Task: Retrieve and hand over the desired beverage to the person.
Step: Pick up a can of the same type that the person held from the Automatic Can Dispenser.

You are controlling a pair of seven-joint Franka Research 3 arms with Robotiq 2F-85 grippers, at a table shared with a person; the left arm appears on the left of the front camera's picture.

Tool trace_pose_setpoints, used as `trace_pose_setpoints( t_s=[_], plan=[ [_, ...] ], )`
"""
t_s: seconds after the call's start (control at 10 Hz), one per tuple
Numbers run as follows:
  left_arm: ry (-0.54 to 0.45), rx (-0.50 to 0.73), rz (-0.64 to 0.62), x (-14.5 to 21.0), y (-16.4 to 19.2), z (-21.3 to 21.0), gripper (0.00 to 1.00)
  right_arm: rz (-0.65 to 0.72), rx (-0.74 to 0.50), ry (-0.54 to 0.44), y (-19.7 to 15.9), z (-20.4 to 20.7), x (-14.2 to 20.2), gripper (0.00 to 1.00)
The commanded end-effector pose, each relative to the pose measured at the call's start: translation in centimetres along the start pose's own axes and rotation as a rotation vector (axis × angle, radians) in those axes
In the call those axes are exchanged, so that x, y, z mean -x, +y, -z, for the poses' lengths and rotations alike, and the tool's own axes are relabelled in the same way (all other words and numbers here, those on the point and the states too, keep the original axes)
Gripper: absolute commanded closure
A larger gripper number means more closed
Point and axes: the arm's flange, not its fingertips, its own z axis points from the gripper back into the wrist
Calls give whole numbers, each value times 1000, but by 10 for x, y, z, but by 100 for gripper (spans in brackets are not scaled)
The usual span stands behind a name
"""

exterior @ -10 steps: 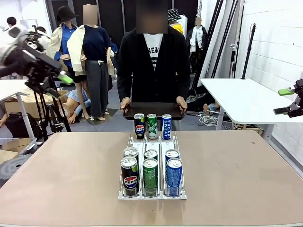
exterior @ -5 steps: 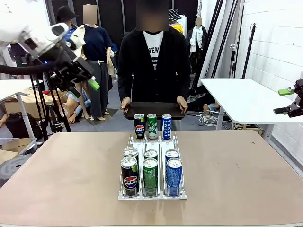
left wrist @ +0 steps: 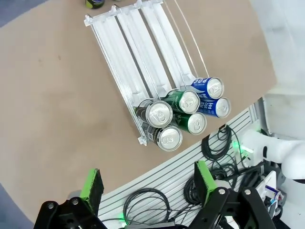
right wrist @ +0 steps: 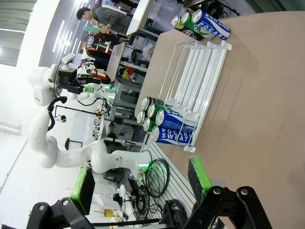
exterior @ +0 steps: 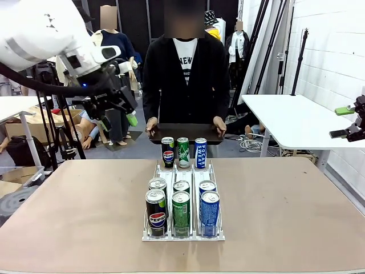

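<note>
A clear three-lane rack [exterior: 182, 231] in the middle of the table holds black Pepsi cans [exterior: 156, 212], green cans [exterior: 181, 211] and blue Pocari Sweat cans [exterior: 209, 210], with three more cans [exterior: 182, 152] at its far end. The person [exterior: 182, 80] stands at the far side, holding a black tray [exterior: 183, 132] in both hands. My left gripper [exterior: 118, 119] hangs open, high above the table's far left. In the left wrist view the gripper [left wrist: 148, 181] holds nothing and looks down on the rack [left wrist: 143, 62]. My right gripper [exterior: 349, 123] is open at the right edge and also holds nothing [right wrist: 140, 183].
A white side table [exterior: 285, 114] stands to the right behind my table. Tripods and light stands rise at the back left and right. Bare tabletop [exterior: 74, 211] lies on both sides of the rack.
My left arm has swung in from the far left toward the middle, its gripper staying open. The right arm, the person and the cans have not moved.
</note>
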Motion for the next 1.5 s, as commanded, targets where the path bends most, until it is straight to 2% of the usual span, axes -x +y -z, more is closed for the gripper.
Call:
trace_pose_setpoints(
  t_s=[0.0,0.5,0.8,1.4],
  plan=[
    [9,-67,-6,-8,-22,17,0,11,0,0,1,0,0,0],
    [38,-82,23,8,-67,61,0,11,0,0,1,0,0,0],
    [27,-46,-1,19,-72,73,0,11,0,0,1,0,0,0],
    [100,-120,34,43,-88,127,0,11,0,0,1,0,0,0]
  ],
)
